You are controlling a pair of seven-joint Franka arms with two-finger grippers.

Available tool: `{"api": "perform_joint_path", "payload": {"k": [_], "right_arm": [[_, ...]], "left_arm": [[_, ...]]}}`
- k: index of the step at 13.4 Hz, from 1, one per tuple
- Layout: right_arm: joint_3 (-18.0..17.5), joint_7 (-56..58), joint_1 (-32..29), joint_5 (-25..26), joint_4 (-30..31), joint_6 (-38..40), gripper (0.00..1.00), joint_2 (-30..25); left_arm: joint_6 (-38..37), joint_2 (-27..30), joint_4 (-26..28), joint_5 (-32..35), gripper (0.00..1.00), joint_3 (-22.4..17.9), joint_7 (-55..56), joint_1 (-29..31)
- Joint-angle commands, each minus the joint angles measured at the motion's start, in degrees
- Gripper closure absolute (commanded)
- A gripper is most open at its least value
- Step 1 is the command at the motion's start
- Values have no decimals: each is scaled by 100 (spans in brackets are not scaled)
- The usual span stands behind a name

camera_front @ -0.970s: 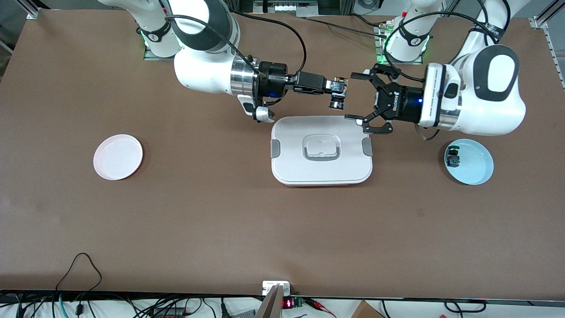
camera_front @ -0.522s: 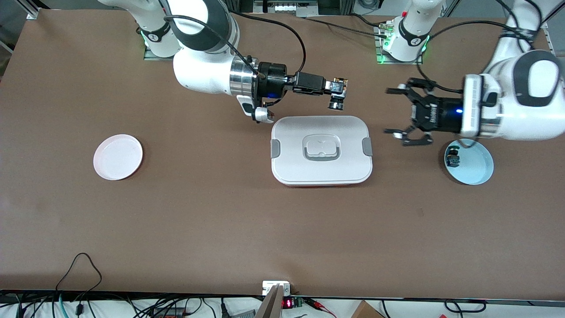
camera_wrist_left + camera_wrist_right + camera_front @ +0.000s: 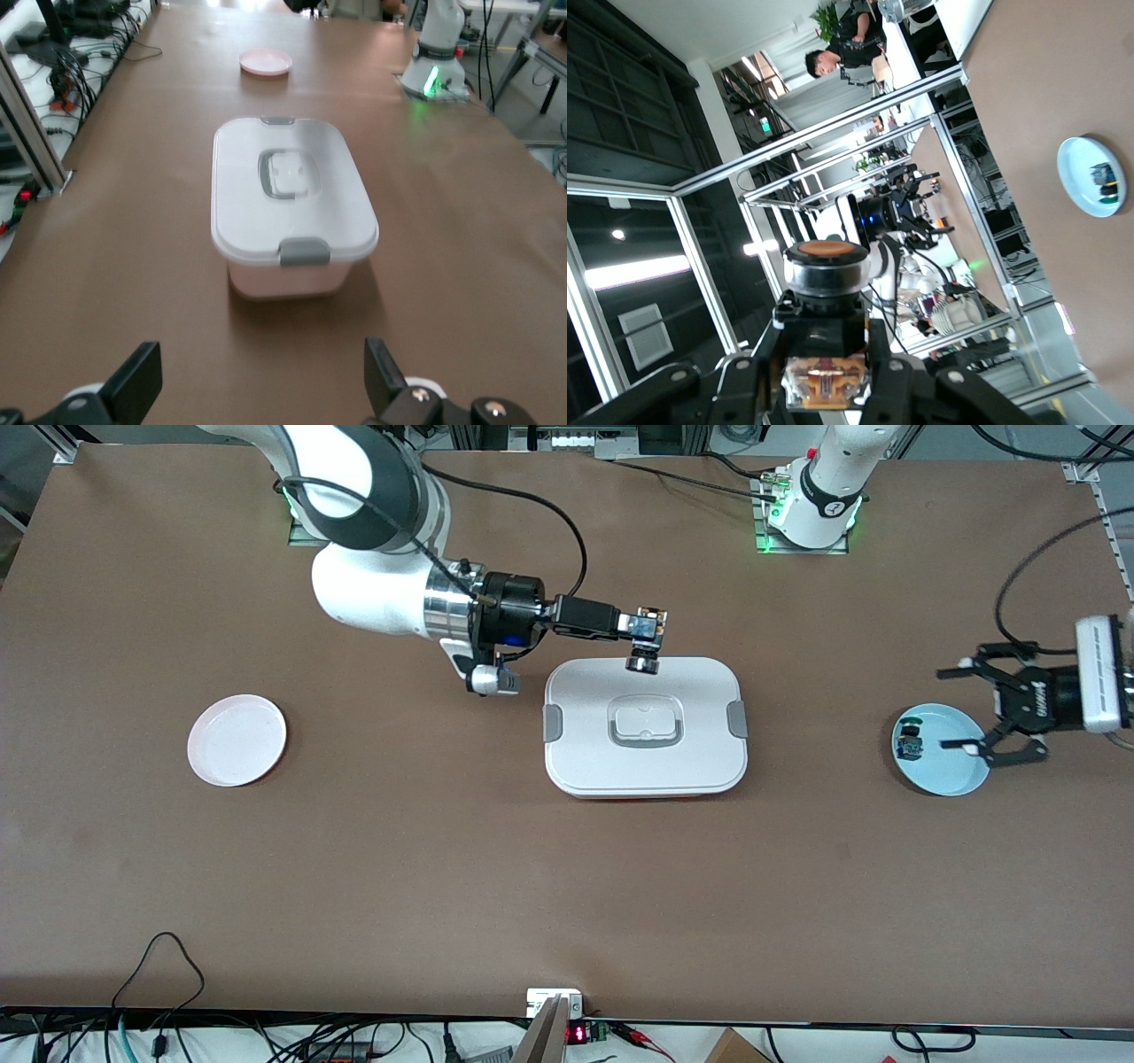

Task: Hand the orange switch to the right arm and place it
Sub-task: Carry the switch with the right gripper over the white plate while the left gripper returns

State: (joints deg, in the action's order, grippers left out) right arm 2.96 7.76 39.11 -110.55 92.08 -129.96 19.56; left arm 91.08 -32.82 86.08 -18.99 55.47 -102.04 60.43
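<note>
My right gripper (image 3: 649,627) is shut on the orange switch (image 3: 641,661) and holds it in the air over the white box's edge nearest the robots' bases. In the right wrist view the orange switch (image 3: 826,283) stands between the right gripper's (image 3: 825,376) fingers, with its round orange cap pointing away from the wrist. My left gripper (image 3: 955,709) hangs open and empty over the rim of the blue plate (image 3: 952,775). In the left wrist view the left gripper (image 3: 257,390) has only bare table between its fingers (image 3: 135,382).
A white lidded box (image 3: 691,753) with grey latches sits mid-table. The blue plate holds a green-capped switch (image 3: 908,742). A pink plate (image 3: 236,740) lies toward the right arm's end. Cables and electronics run along the table edge nearest the front camera.
The left arm has drawn back from the handover spot to its own end, over the blue plate, still open. The right arm has shifted a little with the switch, now over the box.
</note>
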Motion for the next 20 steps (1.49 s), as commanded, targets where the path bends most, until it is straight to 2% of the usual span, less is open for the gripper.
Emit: {"api": "perform_joint_path", "payload": {"k": [1,4,6,7,9,11,13,15,18,20], "right_arm": [[-50,94,-499,690,187,663,91,-66],[-50,103,-1018,1419,432,1261,91,13],[-50,260,-1291,2463,713,1412,91,48],[-50,496,-1397,2781,889,1517,91,39],[-50,787,-1538,3090,1231,1579,91,22],[-41,1095,-1669,3932,1530,1570,91,22],[-41,1376,-1845,4539,1724,1597,91,-13],[-6,1439,-1977,5722,1716,1772,92,-31],[55,1483,-2162,7096,1690,1974,92,-84],[90,1483,-2232,8394,1681,1984,92,-136]], "left_arm": [[-371,-550,-1047,1000,0,87,35,-146],[-336,-602,-1653,1047,0,34,79,230],[-292,-550,-1892,1248,0,-324,96,232],[-249,-559,-1919,1240,0,-396,105,258],[-257,-506,-2199,1266,0,-694,437,276],[-275,-165,-2209,1633,0,-731,1034,259],[-284,55,-2200,1741,0,-704,1561,250],[-284,258,-2174,1759,0,-687,1888,188],[-336,513,-2139,1934,0,-652,2389,-48],[-424,715,-2095,1926,0,-687,2862,-320]]}}
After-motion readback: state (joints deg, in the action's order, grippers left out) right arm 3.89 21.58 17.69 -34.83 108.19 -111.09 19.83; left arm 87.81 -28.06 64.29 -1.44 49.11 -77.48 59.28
